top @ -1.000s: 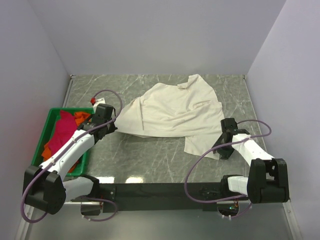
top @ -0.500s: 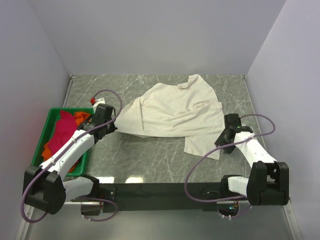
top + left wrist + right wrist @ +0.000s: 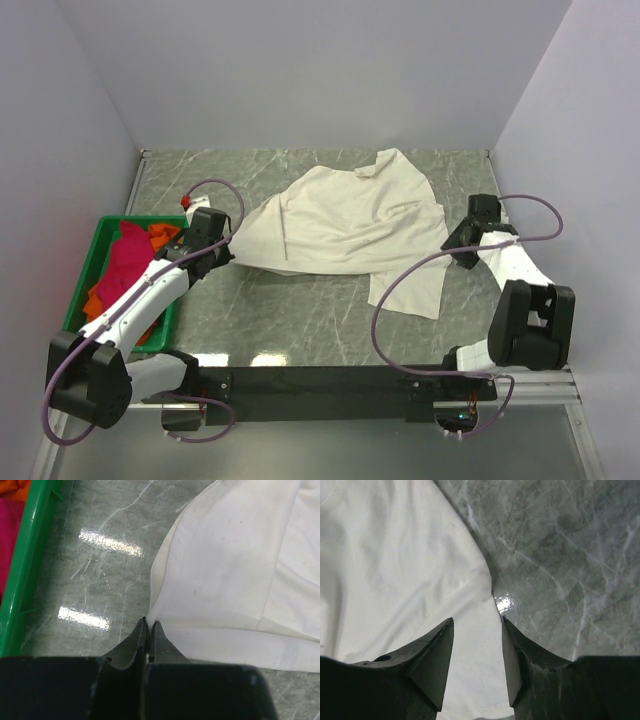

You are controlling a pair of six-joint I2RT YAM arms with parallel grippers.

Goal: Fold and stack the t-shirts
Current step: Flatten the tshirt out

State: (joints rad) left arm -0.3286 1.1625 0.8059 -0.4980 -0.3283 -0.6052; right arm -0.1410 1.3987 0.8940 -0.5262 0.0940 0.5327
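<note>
The cream shirt (image 3: 345, 225) lies spread on the bench (image 3: 300, 310), widest left to right. The left hand (image 3: 149, 626) is closed, pinching its left edge. The right hand (image 3: 477, 622) hangs half open directly over the right edge, gripping nothing.

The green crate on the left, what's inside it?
In the green crate, a crimson-pink cloth lies bunched on top, orange cloth showing at its edges. Anything beneath them, and the floor, is covered; the left arm hides the near end.
</note>
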